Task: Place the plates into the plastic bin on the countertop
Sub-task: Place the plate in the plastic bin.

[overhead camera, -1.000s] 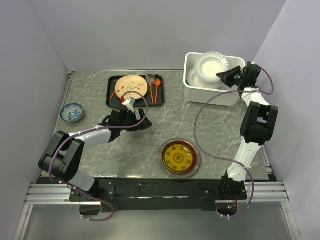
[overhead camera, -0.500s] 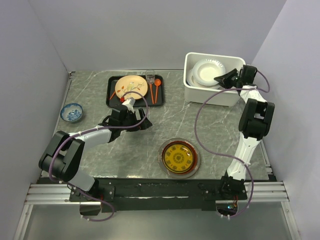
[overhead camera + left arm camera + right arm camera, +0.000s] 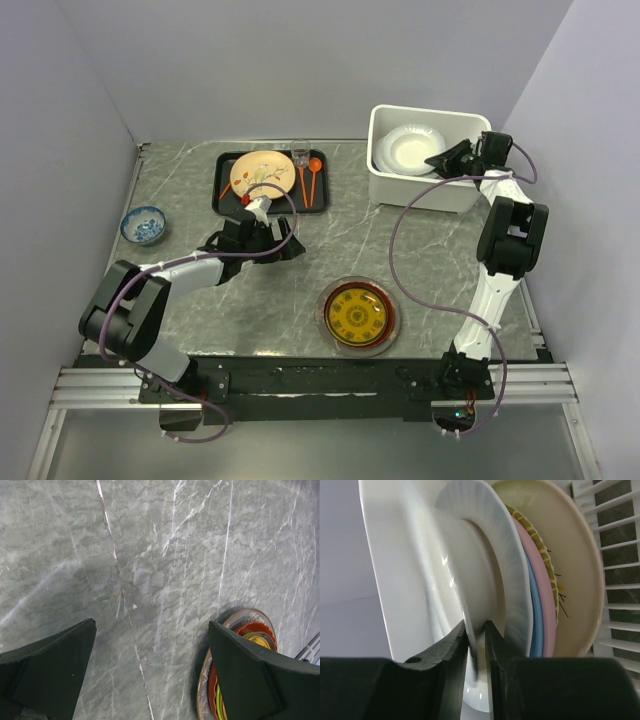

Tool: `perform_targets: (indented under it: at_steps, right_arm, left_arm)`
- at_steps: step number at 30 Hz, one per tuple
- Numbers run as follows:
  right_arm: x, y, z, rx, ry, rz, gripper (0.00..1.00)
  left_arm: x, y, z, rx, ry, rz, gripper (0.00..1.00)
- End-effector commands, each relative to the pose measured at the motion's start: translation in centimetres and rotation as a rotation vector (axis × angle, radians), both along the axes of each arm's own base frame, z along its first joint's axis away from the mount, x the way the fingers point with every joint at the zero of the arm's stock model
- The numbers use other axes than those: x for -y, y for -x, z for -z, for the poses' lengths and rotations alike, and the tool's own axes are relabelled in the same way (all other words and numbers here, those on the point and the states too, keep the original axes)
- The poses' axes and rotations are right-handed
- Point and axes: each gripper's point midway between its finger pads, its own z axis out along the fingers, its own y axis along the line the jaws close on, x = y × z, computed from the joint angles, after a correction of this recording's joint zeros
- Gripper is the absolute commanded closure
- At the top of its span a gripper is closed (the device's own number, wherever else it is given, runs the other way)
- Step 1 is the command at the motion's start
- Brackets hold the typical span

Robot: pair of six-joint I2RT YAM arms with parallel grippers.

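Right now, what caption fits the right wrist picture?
Right gripper pinching a white plate beside stacked plates in the plastic bin.

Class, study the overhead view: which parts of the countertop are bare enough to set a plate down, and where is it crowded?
Bare countertop lies between the black tray and the plastic bin, and around the blue bowl. Crowded: the bin, with the right gripper holding a white plate; the left gripper by the tray.
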Motion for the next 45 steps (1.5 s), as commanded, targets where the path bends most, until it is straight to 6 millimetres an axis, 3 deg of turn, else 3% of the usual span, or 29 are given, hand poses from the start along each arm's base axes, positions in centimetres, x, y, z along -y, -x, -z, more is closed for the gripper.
perform_targets:
  at_steps: [1, 8, 12, 19, 24, 28, 33, 37, 41, 45]
  right_arm:
    - [0.2, -0.3, -3.8, 0.089, 0.032, -0.038, 0.69]
    - [0.9, 0.8, -4.4, 0.082, 0.091, 0.008, 0.54]
    - [2.0, 1.6, -5.9, 0.111, 0.138, 0.079, 0.45]
    - [3.5, 3.9, -10.7, 0.212, 0.238, 0.213, 0.29]
    - [3.6, 5.0, -13.4, 0.265, 0.26, 0.236, 0.21]
    - [3.3, 5.8, -16.7, 0.359, 0.27, 0.244, 0.18]
    - [1.7, 7.3, -20.0, 0.42, 0.252, 0.193, 0.18]
    - [-0.1, 9.7, -22.0, 0.47, 0.245, 0.159, 0.17]
    - [-2.5, 12.1, -21.2, 0.47, 0.248, 0.102, 0.17]
    - [-6.2, 15.1, -17.7, 0.428, 0.244, 0.031, 0.17]
  left_arm:
    - [0.9, 0.0, -0.5, 0.023, 0.036, 0.033, 0.01]
    - [0.5, 0.4, -0.9, 0.036, 0.022, 0.032, 0.01]
    - [0.1, 0.7, -1.3, 0.048, 0.017, 0.025, 0.01]
    - [-0.5, 1.3, -1.6, 0.06, 0.011, 0.012, 0.01]
    - [-0.6, 1.5, -2.2, 0.07, 0.019, 0.014, 0.01]
    - [-0.6, 1.6, -2.6, 0.077, 0.017, 0.015, 0.01]
    - [-0.4, 1.6, -2.8, 0.08, 0.03, 0.024, 0.01]
    - [0.0, 1.8, -2.6, 0.075, 0.046, 0.039, 0.01]
    - [0.4, 2.1, -2.6, 0.079, 0.053, 0.07, 0.01]
    - [0.8, 2.5, -2.8, 0.084, 0.051, 0.098, 0.01]
